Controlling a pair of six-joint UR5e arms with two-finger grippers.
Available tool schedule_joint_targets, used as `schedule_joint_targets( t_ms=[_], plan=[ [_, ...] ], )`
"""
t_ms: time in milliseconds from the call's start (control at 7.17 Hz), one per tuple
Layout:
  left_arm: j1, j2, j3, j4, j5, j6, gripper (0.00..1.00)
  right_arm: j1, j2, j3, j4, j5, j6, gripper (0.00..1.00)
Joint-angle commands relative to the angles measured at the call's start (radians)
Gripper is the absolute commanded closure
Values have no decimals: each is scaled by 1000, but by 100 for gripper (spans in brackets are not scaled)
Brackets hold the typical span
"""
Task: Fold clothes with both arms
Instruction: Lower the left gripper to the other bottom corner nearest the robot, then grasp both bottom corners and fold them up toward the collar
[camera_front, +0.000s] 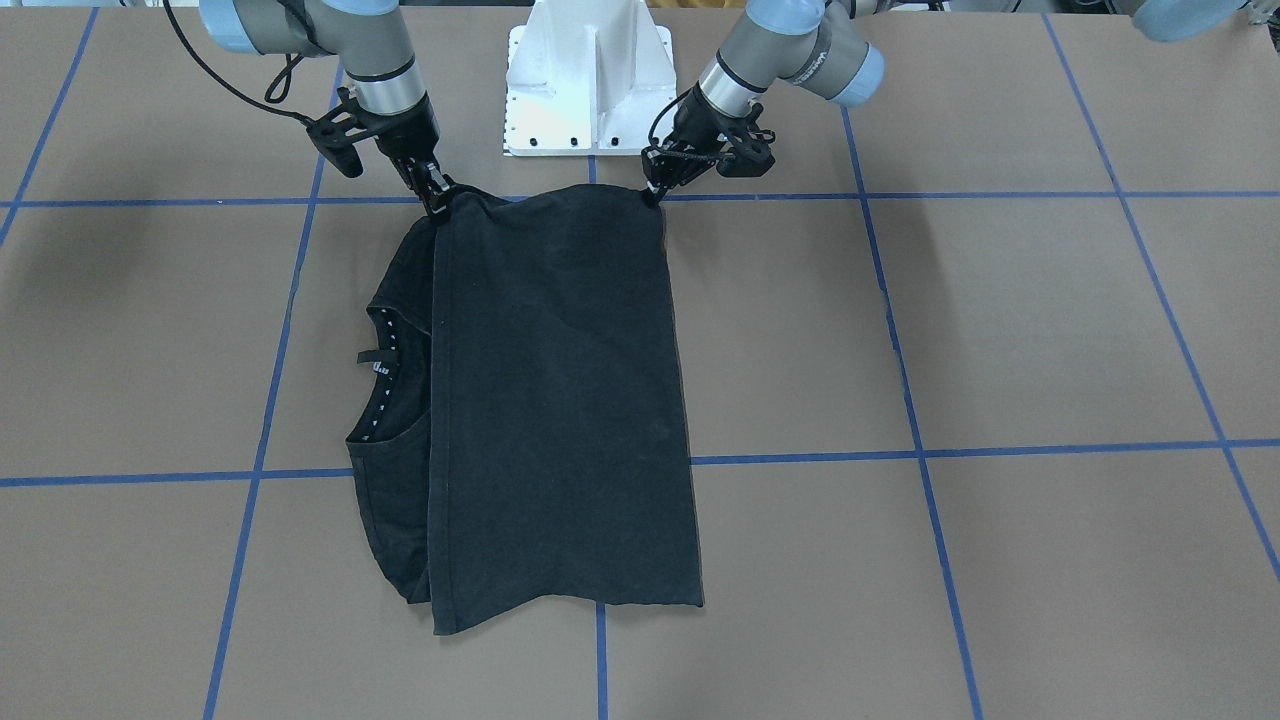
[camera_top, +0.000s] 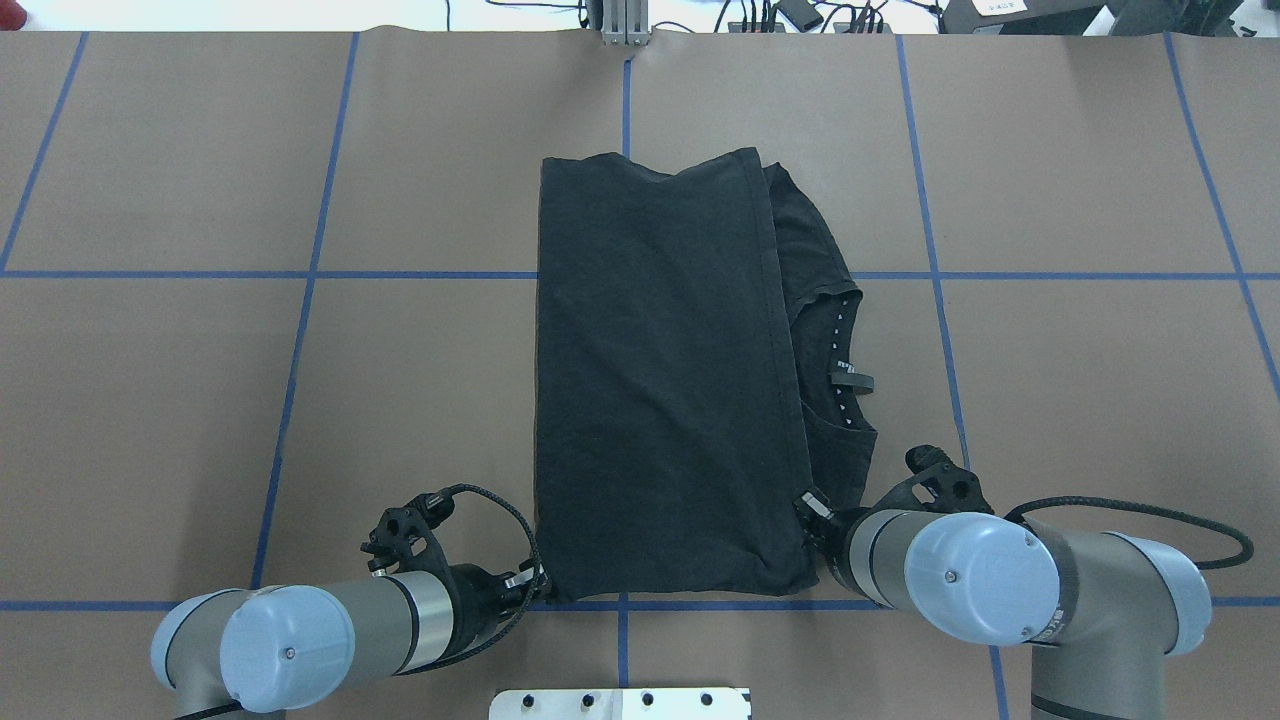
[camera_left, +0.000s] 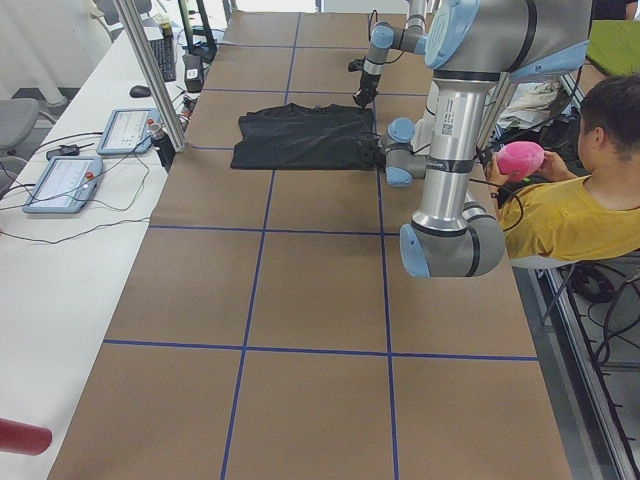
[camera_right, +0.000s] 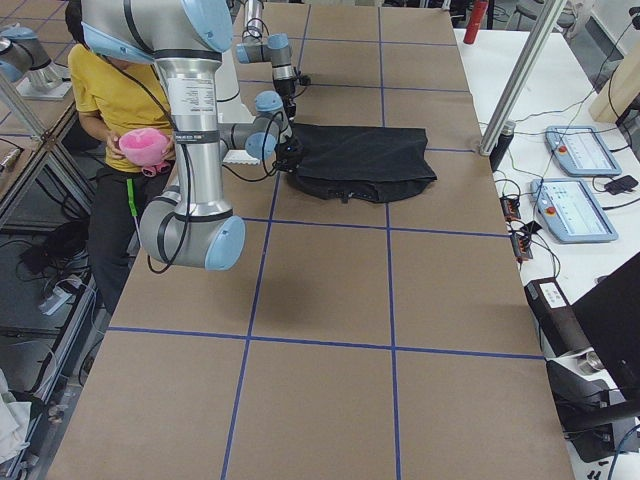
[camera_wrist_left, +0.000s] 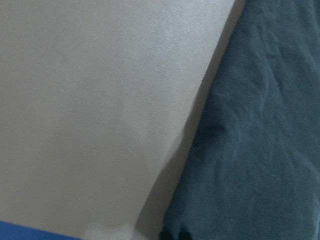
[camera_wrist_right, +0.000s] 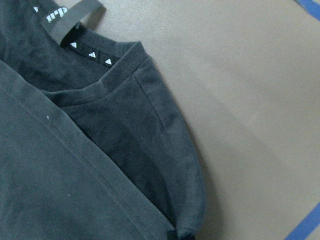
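The clothes are one black T-shirt (camera_front: 560, 400) (camera_top: 660, 380), folded over on itself into a long rectangle on the brown table (camera_front: 1000, 330). Its collar (camera_top: 845, 375) (camera_wrist_right: 100, 60) with a small white logo peeks out on my right side. My left gripper (camera_top: 535, 580) (camera_front: 653, 192) is closing on the folded shirt's near left corner. My right gripper (camera_top: 812, 510) (camera_front: 437, 203) is shut on the near right corner, beside the collar. Both wrist views show dark cloth (camera_wrist_left: 260, 150) (camera_wrist_right: 75, 190) running down to the bottom edge; the fingers themselves are out of frame.
The white pedestal base (camera_front: 590, 80) stands just behind the shirt's near edge. Blue tape lines grid the table. A seated person in yellow (camera_left: 570, 215) holds a pink toy beside the robot. Control tablets (camera_left: 60, 180) and a metal post (camera_left: 150, 70) stand along the far side.
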Motion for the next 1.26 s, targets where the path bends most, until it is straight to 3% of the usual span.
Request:
schedule_joint_targets(
  t_ms=[0,279,419,698,837,1116],
  plan=[
    [1,1,-15,5,-4,-5,100,1,0,4,-1,0,0,100],
    [-3,10,-59,25,-11,-5,100,4,-3,16,-1,1,2,100],
    [-7,17,-112,32,-51,-7,100,2,-30,60,-4,1,2,100],
    [-13,24,-272,165,-108,-10,100,11,-90,222,-86,55,2,100],
    [-30,16,-300,176,-114,-37,100,55,-81,249,-120,96,-3,100],
    [-244,-19,-279,181,-250,-38,100,227,-47,217,-123,264,-55,100]
  ],
)
